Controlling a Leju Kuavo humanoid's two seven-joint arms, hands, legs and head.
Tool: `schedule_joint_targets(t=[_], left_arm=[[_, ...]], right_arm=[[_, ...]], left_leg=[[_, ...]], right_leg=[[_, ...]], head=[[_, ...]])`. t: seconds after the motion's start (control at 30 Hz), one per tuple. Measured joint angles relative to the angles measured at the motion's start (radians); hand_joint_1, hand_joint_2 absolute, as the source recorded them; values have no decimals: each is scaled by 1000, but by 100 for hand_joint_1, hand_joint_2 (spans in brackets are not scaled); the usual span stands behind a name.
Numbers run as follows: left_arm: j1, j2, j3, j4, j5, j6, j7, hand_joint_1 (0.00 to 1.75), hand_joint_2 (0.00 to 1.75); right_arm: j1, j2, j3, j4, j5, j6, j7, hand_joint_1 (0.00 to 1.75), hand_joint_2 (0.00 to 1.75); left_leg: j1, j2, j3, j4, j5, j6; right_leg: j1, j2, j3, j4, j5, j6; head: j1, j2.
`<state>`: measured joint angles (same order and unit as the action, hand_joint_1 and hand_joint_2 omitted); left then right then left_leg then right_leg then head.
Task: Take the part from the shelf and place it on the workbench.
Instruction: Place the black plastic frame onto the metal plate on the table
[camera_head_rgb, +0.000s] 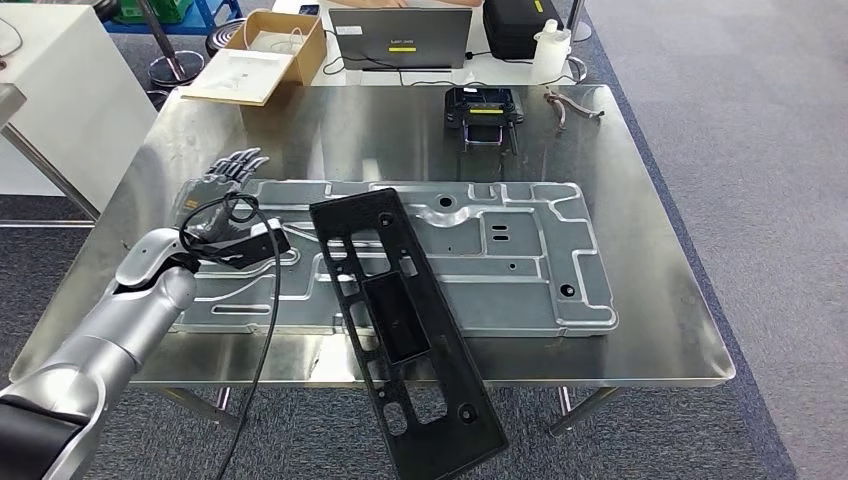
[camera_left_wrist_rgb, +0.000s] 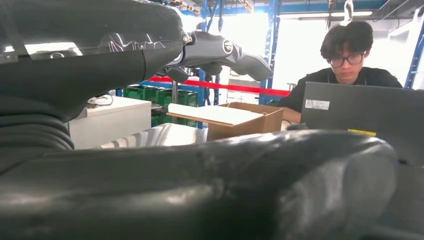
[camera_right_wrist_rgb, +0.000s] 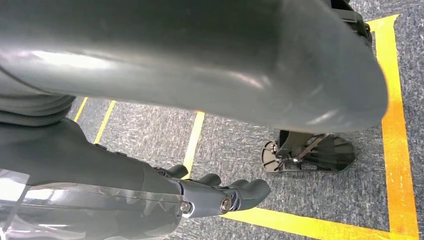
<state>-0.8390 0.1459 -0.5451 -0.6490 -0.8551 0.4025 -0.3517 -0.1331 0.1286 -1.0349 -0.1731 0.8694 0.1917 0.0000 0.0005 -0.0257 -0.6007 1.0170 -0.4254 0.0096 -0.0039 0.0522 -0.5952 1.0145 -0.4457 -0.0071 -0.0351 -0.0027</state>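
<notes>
Black and long, the part (camera_head_rgb: 400, 320) lies slanted on the shiny metal counter (camera_head_rgb: 660, 330). Its near end sticks out past the counter's edge at 6 o'clock, and its far end rests on the big grey metal plate (camera_head_rgb: 520, 250). The left hand (camera_head_rgb: 228, 172) is at 9 o'clock from the part, flat over the counter, fingers spread wide, holding nothing. The right hand (camera_right_wrist_rgb: 220, 192) hangs over the grey carpet (camera_right_wrist_rgb: 310, 195) with yellow tape lines (camera_right_wrist_rgb: 400, 150), fingers loosely bent and holding nothing. A person (camera_left_wrist_rgb: 350, 65) sits behind a laptop (camera_left_wrist_rgb: 365, 115).

Head camera high over workbench (camera_head_rgb: 640, 330); right wrist faces floor (camera_right_wrist_rgb: 325, 205).
</notes>
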Motion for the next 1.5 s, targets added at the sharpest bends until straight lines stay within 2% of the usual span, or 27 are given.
schedule_joint_targets(t=[0.63,0.83,0.9,0.97,1.03,1.07,1.13,1.17,1.2,1.23,1.27,1.3,1.33,1.4,1.5], left_arm=[[-2,-2,-2,21,8,41,-19,0,0],[-1,-4,-2,18,-13,115,-22,0,0],[2,-4,-3,7,-33,148,-14,0,0],[8,-3,-4,-25,-68,191,5,0,0],[17,-3,-6,-70,-104,228,24,0,0],[20,-4,-6,-88,-114,237,31,0,0],[31,-3,-7,-115,-125,244,39,0,0],[38,-3,-7,-125,-129,246,41,0,0],[46,-3,-8,-135,-137,249,44,0,0],[54,-3,-9,-147,-148,256,47,0,0],[61,-2,-9,-162,-161,264,49,0,0],[68,-2,-10,-182,-177,272,53,0,0],[75,-1,-10,-205,-191,279,57,0,0],[87,2,-12,-254,-218,284,68,0,0],[115,7,-16,-323,-249,286,81,0,0]], right_arm=[[0,0,1,0,-1,-5,0,0,0],[0,0,1,0,-2,-11,0,0,0],[0,1,1,0,-4,-12,0,0,0],[1,3,1,0,-6,-14,2,0,0],[1,4,1,0,-7,-17,3,0,0],[1,3,1,0,-8,-18,3,0,0],[1,3,1,0,-8,-18,3,0,0],[2,3,1,0,-8,-18,3,0,0],[3,3,1,0,-8,-18,3,0,0],[5,3,1,0,-8,-18,3,0,0],[7,3,1,0,-8,-18,3,0,0],[7,3,1,0,-9,-19,3,0,0],[7,4,1,0,-10,-19,3,0,0],[6,5,1,0,-10,-19,2,0,0],[5,5,1,0,-11,-19,1,0,0]], left_leg=[[0,0,0,0,0,0],[0,0,0,0,0,0],[-3,0,-1,4,-1,5],[-3,1,3,-3,4,16],[4,7,13,-28,17,26],[8,11,18,-38,23,29],[9,19,19,-43,26,31],[9,23,18,-42,26,31],[10,27,16,-39,25,29],[12,29,14,-35,24,26],[16,30,11,-27,21,21],[19,31,6,-17,17,13],[20,31,1,-5,12,4],[19,30,-9,11,8,-13],[23,30,-14,14,9,-30]], right_leg=[[0,0,0,0,0,0],[0,0,0,0,0,0],[-3,1,1,-3,2,5],[-4,2,3,-9,5,14],[-1,-13,-4,10,-12,20],[0,-23,-19,45,-35,23],[-7,-37,-76,163,-97,30],[-12,-40,-104,219,-117,34],[-17,-42,-118,247,-120,40],[-23,-44,-115,239,-105,45],[-29,-47,-92,195,-76,50],[-34,-50,-59,129,-47,55],[-34,-50,-31,74,-25,56],[-32,-46,-9,24,-10,46],[-27,-41,-19,27,0,18]], head=[[0,0],[0,0],[0,0],[0,0],[0,0],[0,0],[0,0],[0,0],[0,0],[0,0],[0,0],[0,0],[0,0],[0,0],[0,0]])
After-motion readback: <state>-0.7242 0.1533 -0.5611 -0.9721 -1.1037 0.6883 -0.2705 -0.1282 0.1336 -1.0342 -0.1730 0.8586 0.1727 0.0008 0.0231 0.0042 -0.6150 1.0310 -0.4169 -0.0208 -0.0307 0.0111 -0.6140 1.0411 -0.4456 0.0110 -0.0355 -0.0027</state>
